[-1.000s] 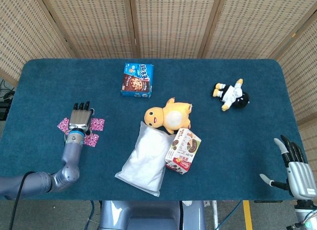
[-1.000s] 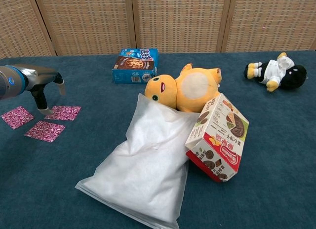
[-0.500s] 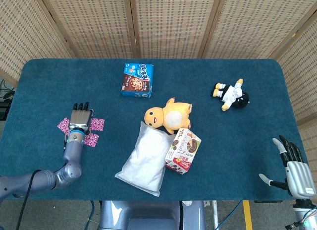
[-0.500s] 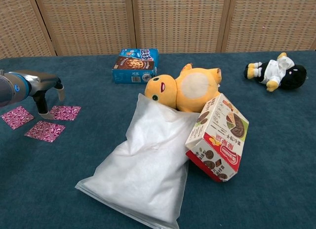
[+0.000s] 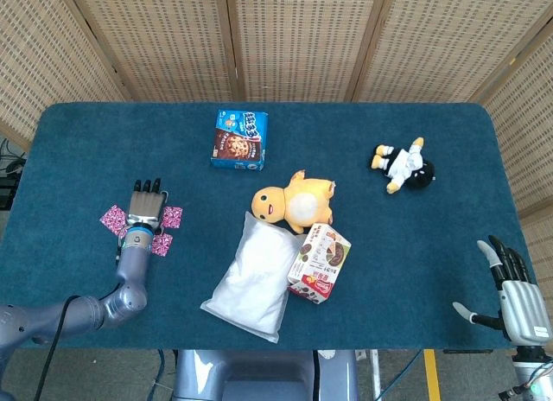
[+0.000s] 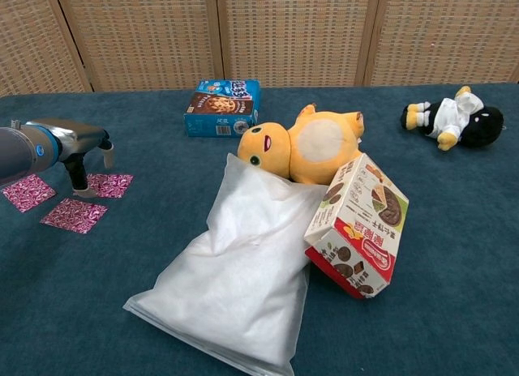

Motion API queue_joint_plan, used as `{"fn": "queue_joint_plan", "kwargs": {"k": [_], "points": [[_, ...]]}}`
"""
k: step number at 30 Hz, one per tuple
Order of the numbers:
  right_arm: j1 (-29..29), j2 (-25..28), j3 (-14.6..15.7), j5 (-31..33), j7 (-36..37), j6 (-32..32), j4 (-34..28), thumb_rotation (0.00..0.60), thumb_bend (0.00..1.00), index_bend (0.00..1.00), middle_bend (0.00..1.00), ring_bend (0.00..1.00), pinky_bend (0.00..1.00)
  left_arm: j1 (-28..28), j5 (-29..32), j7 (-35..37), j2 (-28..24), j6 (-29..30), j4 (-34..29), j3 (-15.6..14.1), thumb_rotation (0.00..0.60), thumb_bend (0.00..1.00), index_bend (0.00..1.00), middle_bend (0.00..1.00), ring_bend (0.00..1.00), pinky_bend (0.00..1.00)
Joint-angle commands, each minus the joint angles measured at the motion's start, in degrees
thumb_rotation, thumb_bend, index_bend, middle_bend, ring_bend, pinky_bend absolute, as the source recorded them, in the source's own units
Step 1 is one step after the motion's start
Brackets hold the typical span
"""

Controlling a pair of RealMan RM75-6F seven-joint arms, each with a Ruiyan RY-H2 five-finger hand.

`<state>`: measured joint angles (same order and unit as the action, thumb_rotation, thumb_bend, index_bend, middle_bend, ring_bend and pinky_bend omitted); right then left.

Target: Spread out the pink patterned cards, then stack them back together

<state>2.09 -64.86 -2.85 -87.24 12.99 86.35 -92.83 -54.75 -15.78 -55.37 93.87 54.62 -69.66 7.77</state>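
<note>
Three pink patterned cards lie spread apart at the table's left: one (image 6: 27, 191) far left, one (image 6: 74, 215) nearest the front, one (image 6: 111, 184) to the right. In the head view they show at the left card (image 5: 112, 219), the right card (image 5: 172, 217) and the front card (image 5: 161, 244). My left hand (image 5: 145, 206) hovers flat over them, fingers extended; in the chest view a fingertip (image 6: 82, 184) comes down at the right card's edge. It holds nothing. My right hand (image 5: 517, 294) rests open off the table's right front corner.
A blue cookie box (image 5: 239, 139) lies at the back. A yellow plush (image 5: 292, 199), a white bag (image 5: 253, 276) and a red-and-white box (image 5: 319, 262) crowd the middle. A black-and-white plush (image 5: 404, 166) lies at the right.
My left hand has shifted slightly right and forward over the cards; the right card now lies closer to the hand. The right hand barely moved.
</note>
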Motion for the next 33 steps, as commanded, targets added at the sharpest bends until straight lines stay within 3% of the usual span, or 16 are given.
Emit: {"fn": "queue_joint_plan", "kwargs": {"k": [1,33], "points": [[0.03,0.02,0.0,0.03,-0.04,-0.08,-0.06,0.6,0.11,0.04,0.0,0.0,0.0,-0.11,0.22,-0.23,0.13,-0.22,0.29,0.07,0.6,0.27,0.29,0.0,0.0,0.0],[0.14,0.03,-0.09,0.36,-0.12,-0.61,-0.41,0.6,0.1,0.04,0.0,0.0,0.0,-0.35,0.07,-2.17,2.04,-1.51,2.69,-0.6,0.6,0.28,0.29,0.0,0.0,0.0]]}}
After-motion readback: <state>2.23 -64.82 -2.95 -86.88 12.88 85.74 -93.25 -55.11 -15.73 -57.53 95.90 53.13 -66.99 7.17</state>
